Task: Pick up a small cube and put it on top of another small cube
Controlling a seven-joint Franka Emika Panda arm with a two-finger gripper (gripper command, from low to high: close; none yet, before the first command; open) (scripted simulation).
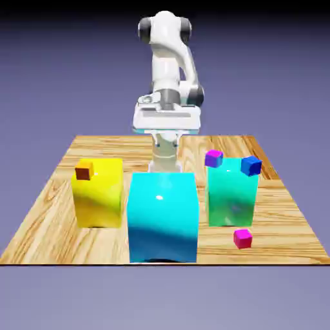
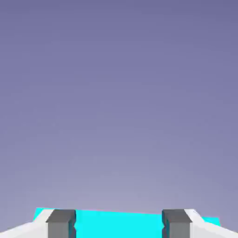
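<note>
The small magenta-pink cube lies on the table near its front edge, at the exterior view's right, in front of the green block. The other small cube, reddish-brown with an orange side, sits on top of the big yellow block at the left. My hand hangs behind the big cyan block, far from both cubes. In the hand view my gripper is open with nothing held; only a strip of the cyan block shows between the fingertips, under the plain backdrop. Neither small cube appears there.
A big green block stands at the right and carries a tiny purple cube and a tiny blue cube. The cyan block stands in the middle at the front of the wooden table.
</note>
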